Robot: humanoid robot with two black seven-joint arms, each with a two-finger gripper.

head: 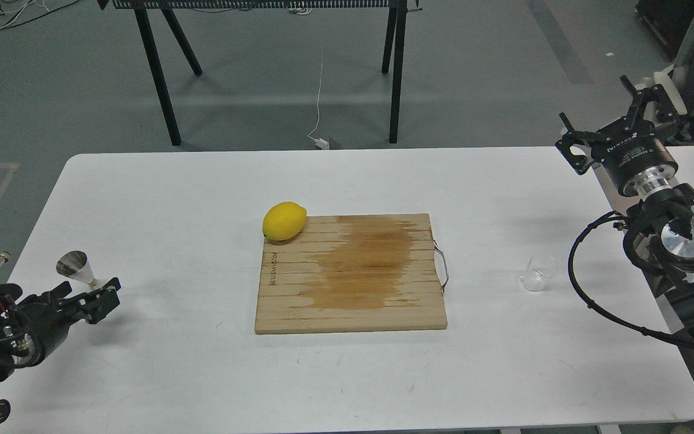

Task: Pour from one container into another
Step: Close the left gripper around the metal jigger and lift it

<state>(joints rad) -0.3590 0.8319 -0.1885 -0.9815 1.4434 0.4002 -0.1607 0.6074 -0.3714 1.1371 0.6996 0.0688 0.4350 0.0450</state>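
Note:
The small clear glass cup [538,272] stands on the white table [172,193], right of the cutting board. My right gripper [599,119] hangs raised past the table's right edge, well beyond the cup, with its fingers spread open and nothing between them. The steel jigger [75,265] is at the far left of the table; only its upper cone and waist show. My left gripper [91,296] is right in front of it and hides its lower cone. Whether the fingers close on the jigger is unclear.
A wooden cutting board [350,274] with a dark wet patch and a metal handle lies in the middle. A yellow lemon [284,220] rests at its far left corner. Black trestle legs [157,72] stand on the floor behind the table.

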